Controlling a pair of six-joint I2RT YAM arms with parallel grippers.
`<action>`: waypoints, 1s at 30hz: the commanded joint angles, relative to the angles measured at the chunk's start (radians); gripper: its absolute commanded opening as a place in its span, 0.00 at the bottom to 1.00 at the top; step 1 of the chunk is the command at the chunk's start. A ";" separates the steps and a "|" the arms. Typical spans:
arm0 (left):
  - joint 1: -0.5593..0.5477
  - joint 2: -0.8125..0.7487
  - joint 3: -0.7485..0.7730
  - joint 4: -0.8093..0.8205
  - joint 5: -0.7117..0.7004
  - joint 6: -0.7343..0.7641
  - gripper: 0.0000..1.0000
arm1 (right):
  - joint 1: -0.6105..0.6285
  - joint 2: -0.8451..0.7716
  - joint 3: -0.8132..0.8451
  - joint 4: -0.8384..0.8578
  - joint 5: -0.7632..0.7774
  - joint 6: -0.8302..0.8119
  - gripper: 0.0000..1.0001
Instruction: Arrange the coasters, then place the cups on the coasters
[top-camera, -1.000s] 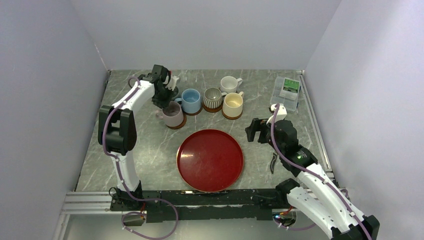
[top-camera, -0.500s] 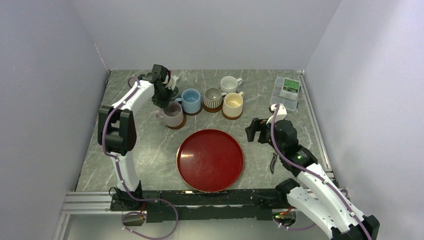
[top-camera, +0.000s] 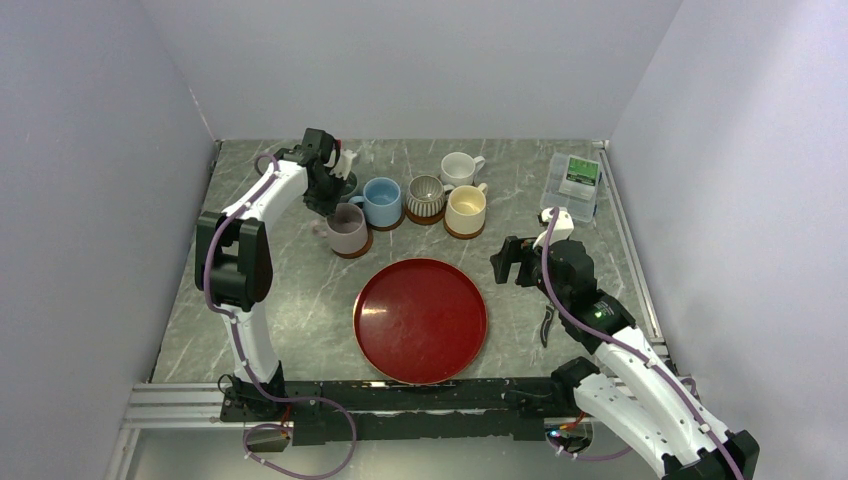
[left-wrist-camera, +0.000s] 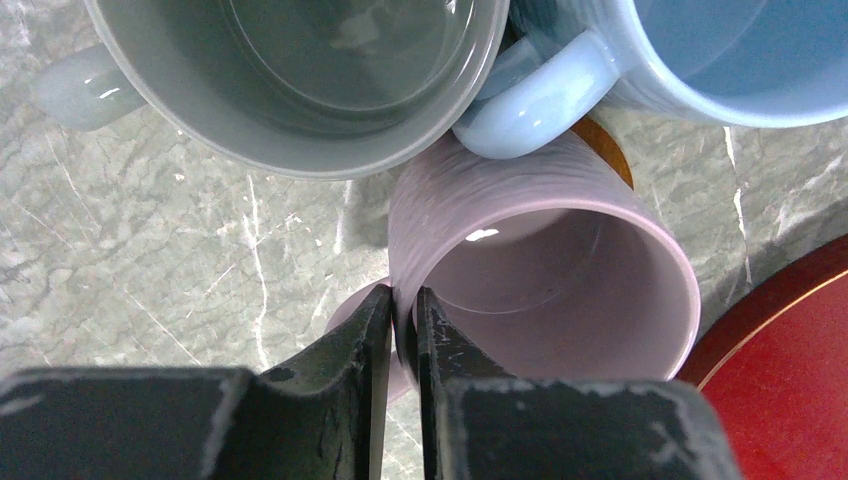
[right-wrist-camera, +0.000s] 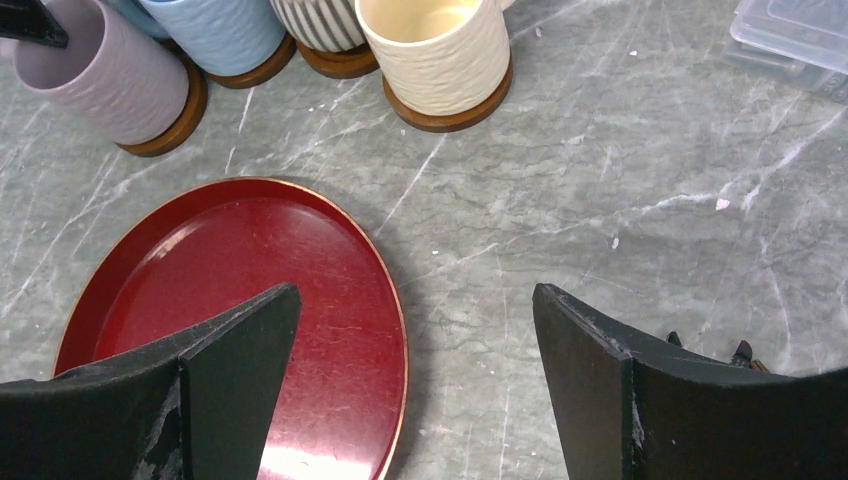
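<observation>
My left gripper (left-wrist-camera: 403, 310) is shut on the wall of the pale lilac cup (left-wrist-camera: 560, 270), one finger inside the rim and one outside, beside the handle. That cup (top-camera: 347, 228) stands on a coaster (right-wrist-camera: 172, 128). The grey-green cup (left-wrist-camera: 300, 80) and the light blue cup (left-wrist-camera: 720, 60) sit close behind it, the blue handle touching the lilac one. The blue (top-camera: 383, 200), ribbed (top-camera: 427, 196) and cream-yellow (top-camera: 466, 210) cups stand on coasters in a row. The white cup (top-camera: 459, 168) is behind them. My right gripper (top-camera: 508, 262) hangs open and empty over the table.
A large glossy red tray (top-camera: 421, 320) lies in the middle near the arms' bases. A clear plastic box (top-camera: 573, 185) sits at the far right, and a small dark tool (top-camera: 545, 325) lies by the right arm.
The left jaws have narrowed onto the lilac cup's wall. The cups and the right arm have not moved.
</observation>
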 joint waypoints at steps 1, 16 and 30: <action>-0.002 -0.037 0.000 0.009 0.019 -0.011 0.17 | -0.005 -0.012 0.002 0.034 -0.005 -0.003 0.91; -0.002 -0.033 0.008 0.002 0.024 -0.021 0.10 | -0.005 -0.007 0.002 0.035 -0.006 -0.003 0.91; -0.003 -0.068 0.008 0.001 0.045 -0.067 0.03 | -0.005 -0.004 0.000 0.037 -0.004 -0.003 0.91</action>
